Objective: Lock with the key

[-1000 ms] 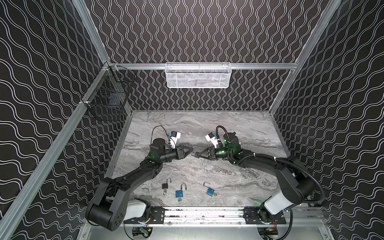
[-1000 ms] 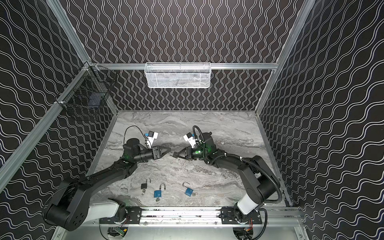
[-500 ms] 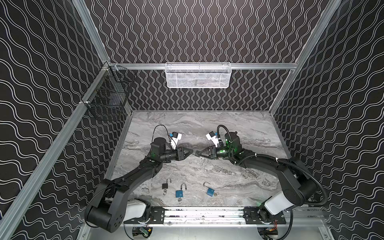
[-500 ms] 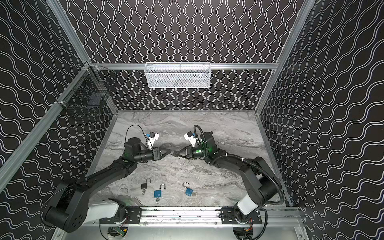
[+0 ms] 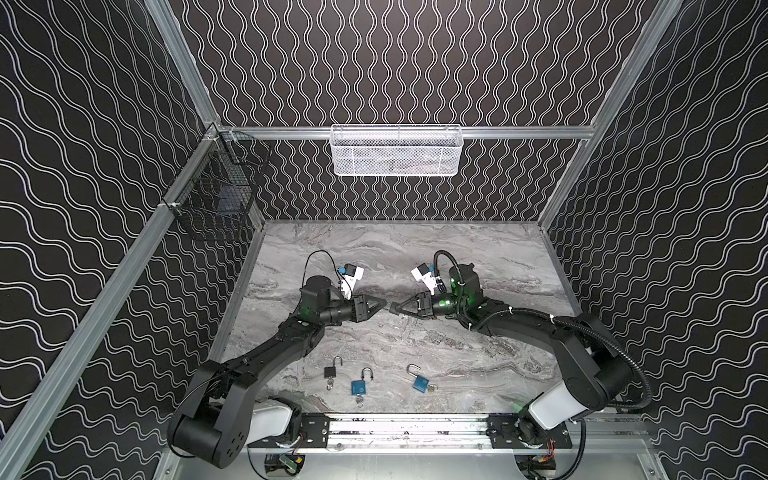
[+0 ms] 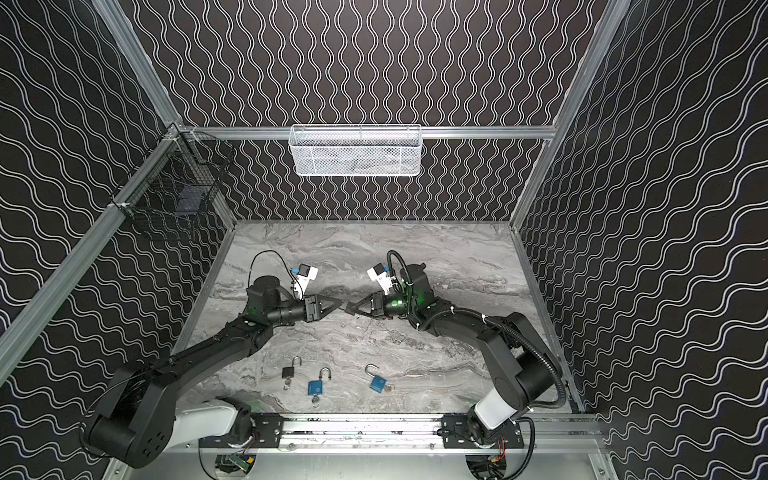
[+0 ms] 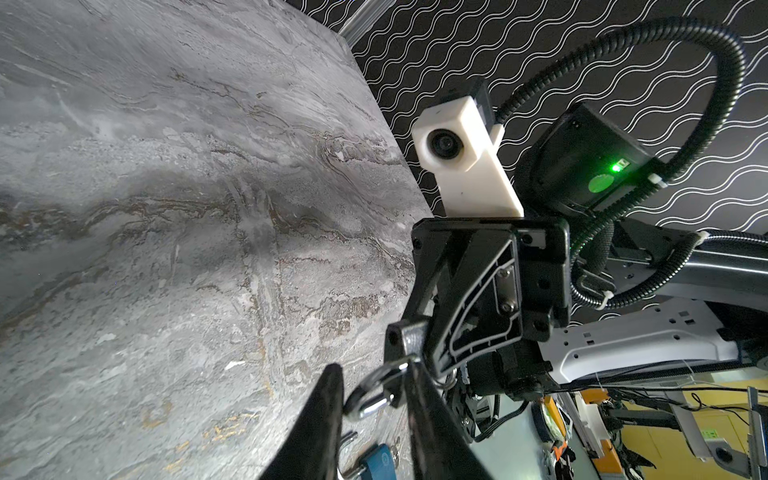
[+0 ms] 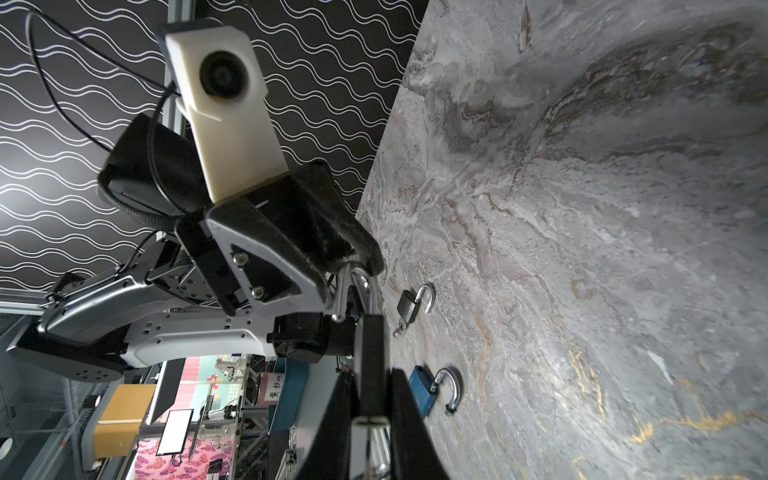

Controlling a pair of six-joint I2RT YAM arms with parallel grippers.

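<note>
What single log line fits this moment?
left gripper: on shackle | right gripper: holds padlock | padlock: midair | table: three open padlocks

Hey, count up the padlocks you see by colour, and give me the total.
Blue: 2, the middle padlock and the right-end padlock in the row on the table.
Black: 2, the left-end padlock in that row and the held padlock, gripped in the right hand.
Total: 4 padlocks.

Left gripper [image 7: 371, 372] pinches silver U-shaped shackle [image 7: 365, 399]; right gripper [image 7: 401, 353], facing it, clamps the attached dark padlock body [image 7: 394, 392].
</note>
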